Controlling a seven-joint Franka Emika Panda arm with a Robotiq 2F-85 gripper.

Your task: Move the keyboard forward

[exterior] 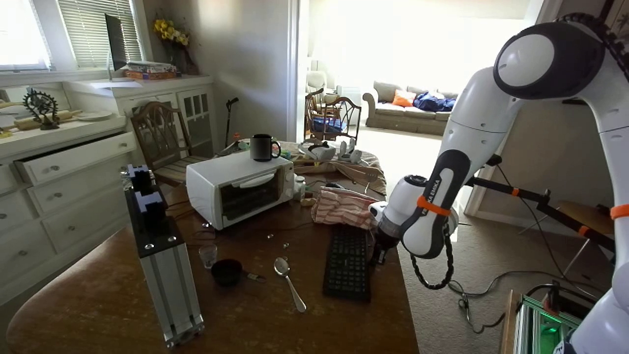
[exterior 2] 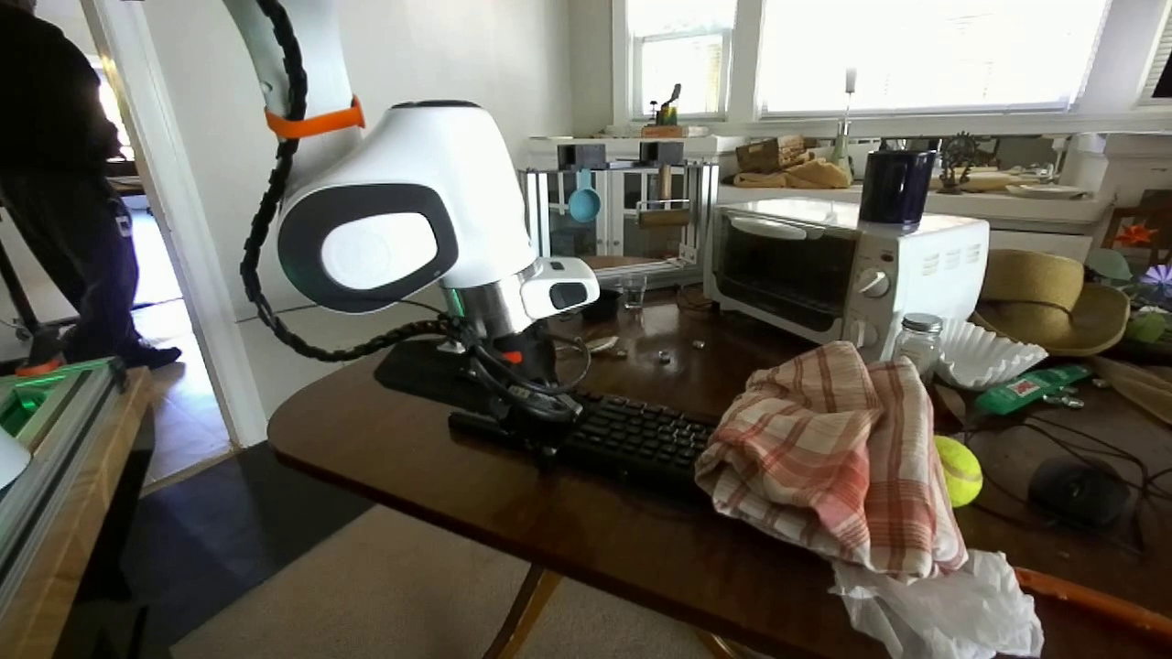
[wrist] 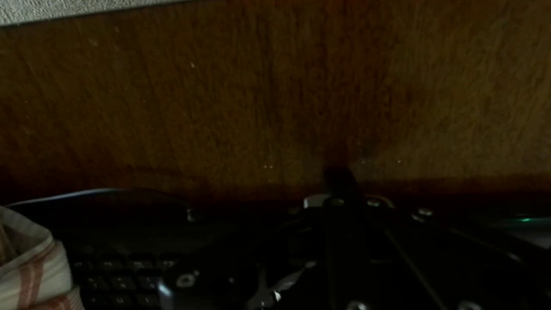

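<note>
Lying on the surface [exterior: 236,327], in an exterior view: silver spoon [exterior: 290,283], then black keyboard [exterior: 346,268], far end by the striped cloth [exterior: 340,207]. Tool [exterior: 378,257] low at keyboard's right-hand long edge; jaws are closed.

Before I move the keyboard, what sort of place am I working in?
Most likely a home's dining room: there's a brown wooden table, a wooden chair by it, and a sofa in the room beyond.
</note>
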